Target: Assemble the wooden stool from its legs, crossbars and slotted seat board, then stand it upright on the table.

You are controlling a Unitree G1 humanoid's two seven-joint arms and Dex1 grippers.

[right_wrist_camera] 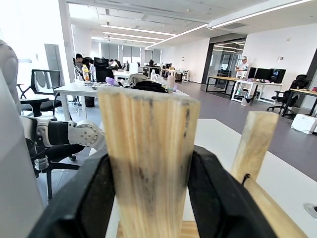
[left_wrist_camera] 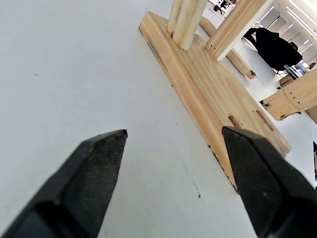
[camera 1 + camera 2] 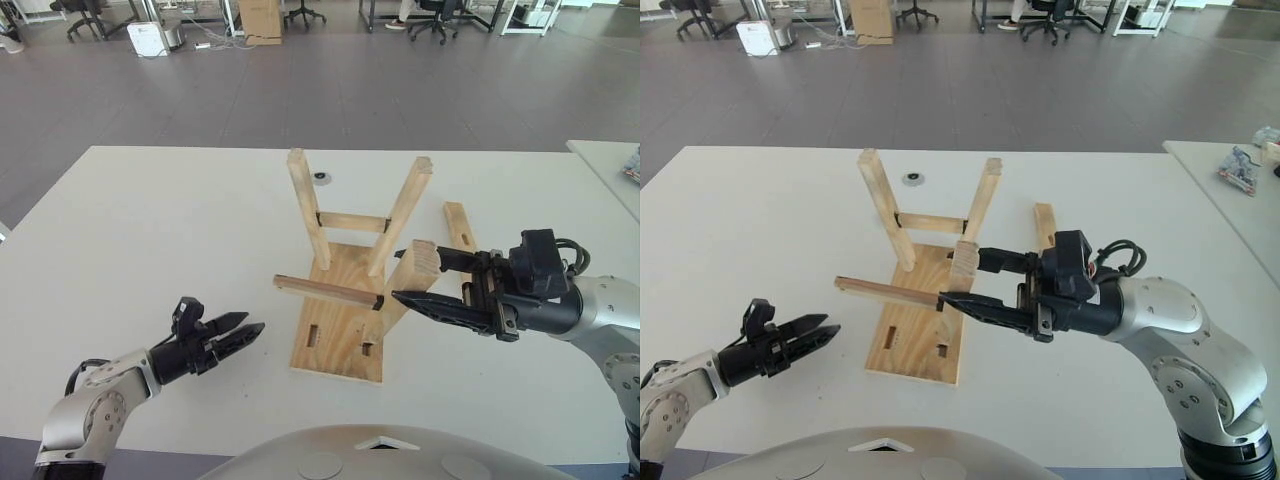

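The slotted seat board (image 3: pixel 345 335) lies flat on the white table (image 3: pixel 150 230). Two legs (image 3: pixel 306 205) (image 3: pixel 402 212) stand up from its far end, joined by a crossbar (image 3: pixel 352 222). My right gripper (image 3: pixel 400 276) is shut on a third leg (image 3: pixel 412 272), held tilted over the board's right side; a crossbar (image 3: pixel 325 291) sticks out leftward from that leg. In the right wrist view the leg (image 1: pixel 148 163) sits between the two fingers. A loose leg (image 3: pixel 460 228) lies on the table behind. My left gripper (image 3: pixel 238 333) is open, low over the table left of the board (image 2: pixel 213 94).
A small round grommet (image 3: pixel 320 178) sits in the table behind the stool. A second table (image 3: pixel 1240 200) with small items stands at the far right. Open floor with office chairs lies beyond the table's far edge.
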